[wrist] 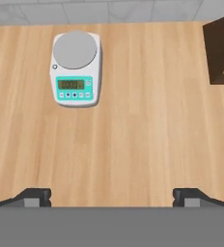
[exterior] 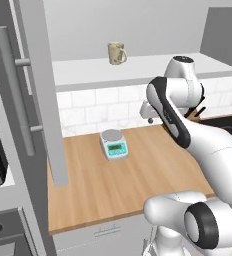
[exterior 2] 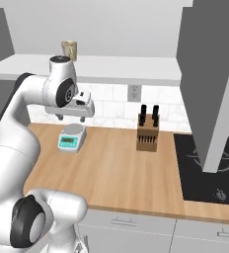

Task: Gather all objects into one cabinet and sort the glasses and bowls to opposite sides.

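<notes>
A grey wall cabinet (exterior: 138,30) is seen above a long wooden counter (exterior: 118,185), its white shelf board (exterior: 138,70) running across the wall and its tall door (exterior: 43,90) swung open at the left, a long bar handle (exterior: 10,90) fixed to it. The white arm (exterior: 188,130) is raised over the counter, with the gripper (wrist: 112,195) pointed down at bare wood, its jaws spread wide and nothing held between them. A cream mug (exterior: 116,53) with a loop handle is stood upright on the shelf board, well above the gripper and apart from it. A black cooktop (exterior 2: 210,168) and a second open door (exterior 2: 215,84) are shown at the right in the right base view. A wooden knife block (exterior 2: 148,133) is placed near the wall. A small white kitchen scale (wrist: 76,69) with a teal panel is set just beyond the gripper, with open counter all around.
</notes>
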### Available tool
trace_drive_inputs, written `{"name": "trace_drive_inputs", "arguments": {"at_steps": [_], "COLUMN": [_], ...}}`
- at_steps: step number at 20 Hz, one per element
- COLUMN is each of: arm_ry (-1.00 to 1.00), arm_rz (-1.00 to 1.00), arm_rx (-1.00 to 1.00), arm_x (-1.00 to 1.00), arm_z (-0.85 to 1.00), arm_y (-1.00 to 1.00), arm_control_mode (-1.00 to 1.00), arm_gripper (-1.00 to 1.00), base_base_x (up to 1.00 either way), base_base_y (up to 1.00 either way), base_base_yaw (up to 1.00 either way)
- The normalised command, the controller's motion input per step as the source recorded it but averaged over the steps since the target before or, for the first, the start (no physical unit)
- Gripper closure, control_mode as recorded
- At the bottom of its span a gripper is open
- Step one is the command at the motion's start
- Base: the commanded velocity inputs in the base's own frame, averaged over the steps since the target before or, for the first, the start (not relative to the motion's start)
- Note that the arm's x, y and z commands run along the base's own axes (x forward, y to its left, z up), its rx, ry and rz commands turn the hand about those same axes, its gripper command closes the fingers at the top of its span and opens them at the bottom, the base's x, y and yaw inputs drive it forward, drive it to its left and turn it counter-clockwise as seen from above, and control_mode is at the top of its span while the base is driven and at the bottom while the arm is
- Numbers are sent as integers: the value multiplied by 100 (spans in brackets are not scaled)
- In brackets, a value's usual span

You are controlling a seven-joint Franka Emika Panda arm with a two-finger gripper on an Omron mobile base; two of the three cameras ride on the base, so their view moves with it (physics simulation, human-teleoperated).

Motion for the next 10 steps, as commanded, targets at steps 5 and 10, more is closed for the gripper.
{"name": "trace_drive_inputs", "arguments": {"at_steps": [5, 10], "arm_ry": [-37, -71], "arm_rz": [7, 38], "arm_rx": [0, -1], "arm_x": [0, 11], "arm_z": [38, 86], "arm_y": [7, 5], "arm_control_mode": [-100, -100], "arm_gripper": [-100, -100], "base_base_x": [0, 0], "base_base_y": [0, 0], "base_base_yaw": [0, 0]}}
